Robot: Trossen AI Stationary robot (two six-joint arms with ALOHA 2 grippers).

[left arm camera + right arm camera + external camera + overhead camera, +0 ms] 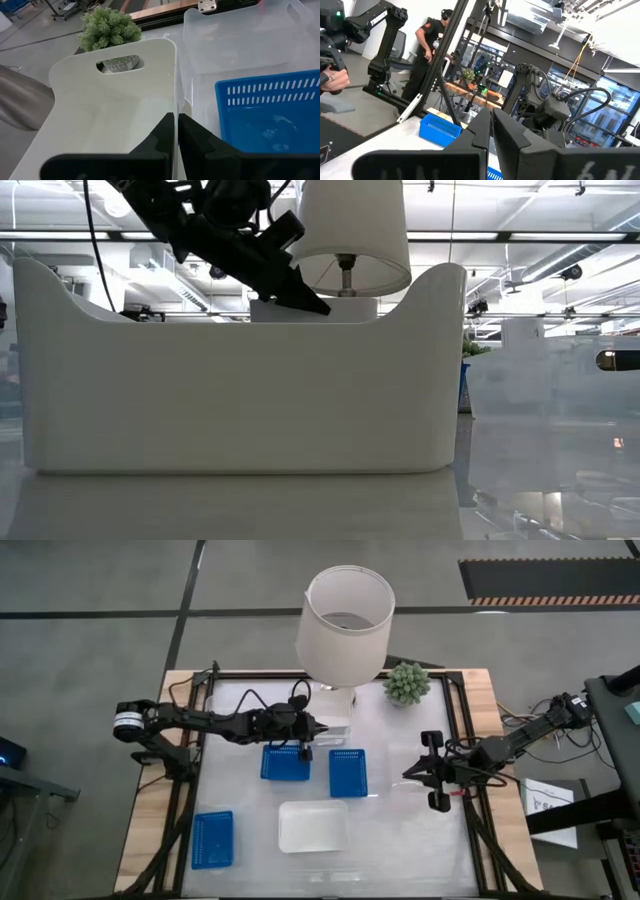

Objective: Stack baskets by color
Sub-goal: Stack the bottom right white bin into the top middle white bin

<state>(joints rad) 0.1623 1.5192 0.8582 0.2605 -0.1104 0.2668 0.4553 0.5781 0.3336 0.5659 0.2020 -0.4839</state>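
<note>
At the desk's twelve o'clock edge, just below the white lampshade (346, 620), the left gripper (322, 727) has its jaws clenched on the rim of a white basket (107, 100), held beside a clear container (240, 45). Two blue baskets (286, 763) lie at centre, a third (212, 839) at seven o'clock, another white basket (313, 826) at six. Over at three o'clock, the right gripper (412, 772) hangs clenched on nothing.

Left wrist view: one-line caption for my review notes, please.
Left gripper shut on the rim of a white basket, beside a blue basket, with a small green plant beyond.
</note>
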